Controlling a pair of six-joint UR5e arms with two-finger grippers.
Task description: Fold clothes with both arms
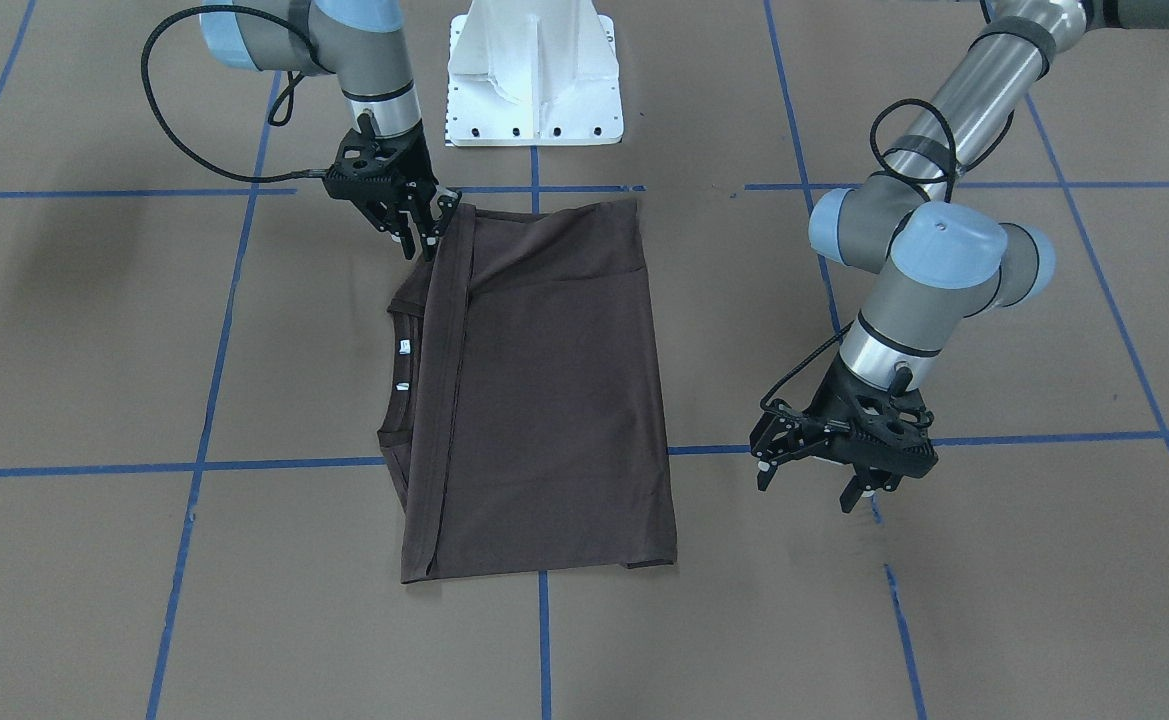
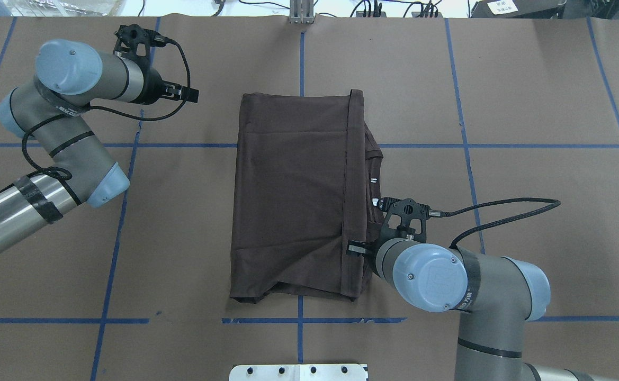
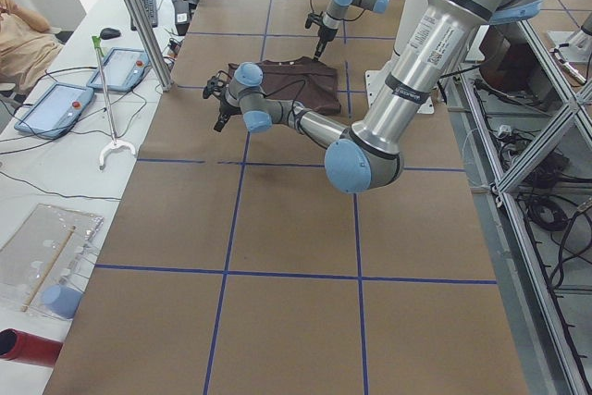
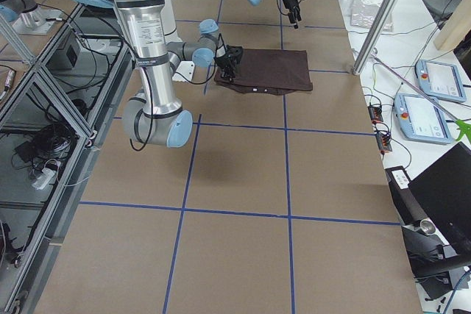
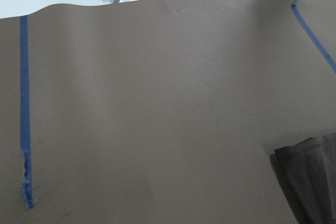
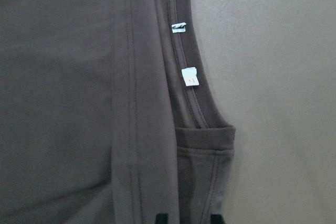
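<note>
The dark brown T-shirt point(image 1: 544, 400) lies mid-frame on the table point(image 1: 94, 600), doubled over, with its collar point(image 6: 184, 61) peeking out. At its upper-left corner the right gripper point(image 1: 421, 240) straddles the hem, fingers spread. The left gripper point(image 1: 806, 493), lower right, hangs released and empty. The shirt looks to be between folds, and next both grippers likely need to take one edge

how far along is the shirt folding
Done: the T-shirt lies folded into a rectangle. In hand: the right claw sits open at one corner; the left claw hangs open off the cloth. Remaining: likely another fold, since the collar sticks out.
</note>
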